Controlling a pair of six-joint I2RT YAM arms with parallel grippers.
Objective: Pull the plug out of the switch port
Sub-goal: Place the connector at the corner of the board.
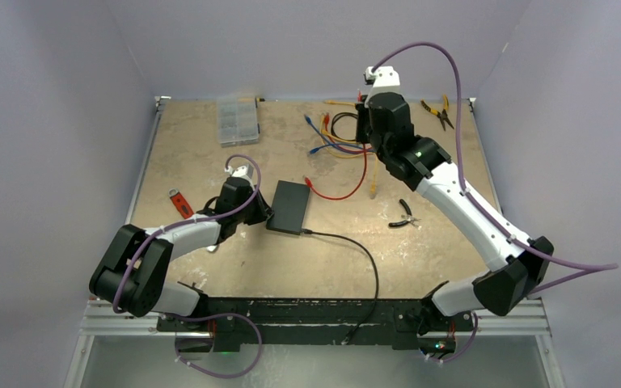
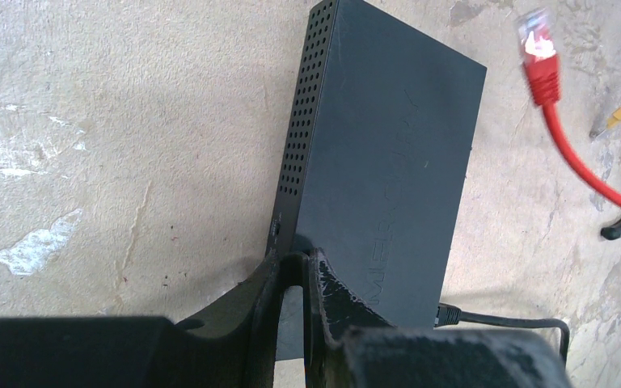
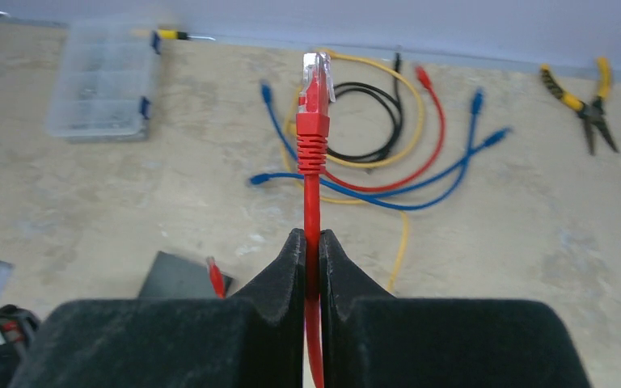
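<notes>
Workspace: worn beige tabletop, closed in by pale walls on the left, far and right sides, with metal rails along the side edges. The surface is bare in front of the flat matte-black rectangular switch. Only a thin black cable crosses the near middle, entering the switch's near right corner. The far edge is crowded: clear plastic compartment box, tangle of loose blue, yellow, black and red patch leads, yellow-handled pliers. Black-handled cutters lie right of the switch.

Switch: flat on the table, left of centre, well off every edge. Vent holes along one narrow side, faint embossed lettering on top.

Left gripper: fingers drawn in on the switch's near left corner, with a thin gap between them.

Right gripper: raised over the far side, clamped on a red patch cable just under its red plug, which stands upright above the fingers. At the cable's other end a second red plug sits just beside the switch's far right corner, apart from it.

Not made out: the socket row shows in no view and the lettering is unreadable. The second red plug is blurred in the left wrist view. In the top view the right fingers are covered by their own arm.
</notes>
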